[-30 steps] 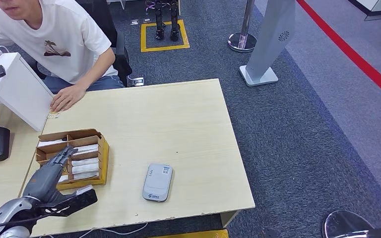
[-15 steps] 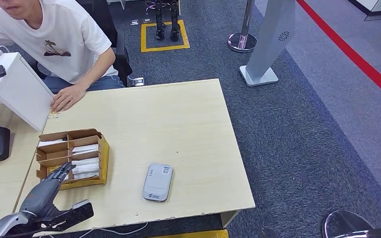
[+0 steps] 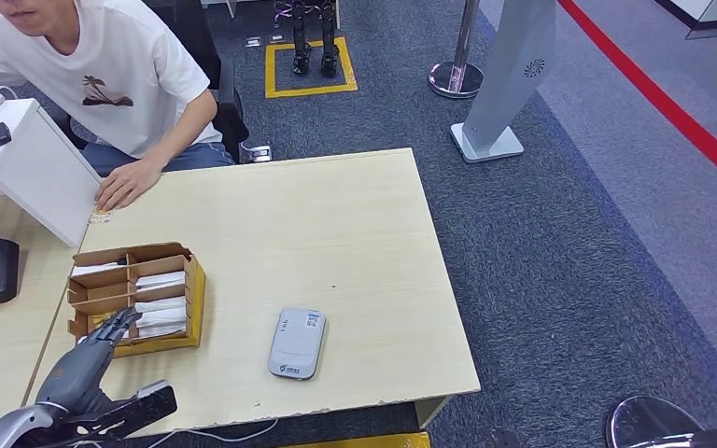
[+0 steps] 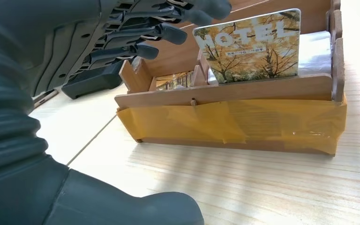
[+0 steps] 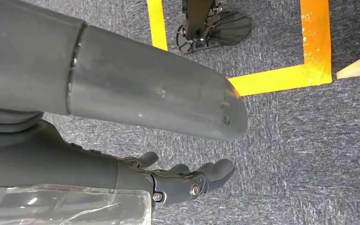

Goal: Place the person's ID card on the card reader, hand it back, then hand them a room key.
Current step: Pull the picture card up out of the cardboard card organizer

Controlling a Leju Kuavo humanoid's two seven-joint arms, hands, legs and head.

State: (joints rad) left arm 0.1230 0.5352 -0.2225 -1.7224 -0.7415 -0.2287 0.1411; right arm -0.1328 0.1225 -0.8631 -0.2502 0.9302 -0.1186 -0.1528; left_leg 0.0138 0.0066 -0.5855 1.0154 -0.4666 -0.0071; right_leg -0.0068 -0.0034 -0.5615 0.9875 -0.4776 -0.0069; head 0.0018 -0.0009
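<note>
Where the table (image 3: 355,224) edge nears, left hand (image 3: 89,359) spread, empty, beside the card box (image 3: 135,299); right hand (image 5: 187,180) loosely spread, empty

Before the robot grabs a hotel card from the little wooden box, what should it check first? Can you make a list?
1. Left robot hand holds nothing, fingers apart: ok.
2. Wooden box has cards to take; a card printed HOTEL stands upright in a front slot: ok.
3. Fingers are touching that card: not ok; they hover just above the box with a gap showing.
4. Card reader has no ID card lying on it: ok.
5. Person's hand is ready to receive; it rests flat at the far table edge: not ok yet.
6. Right robot hand is out of the way, hanging over the carpet: ok.
</note>
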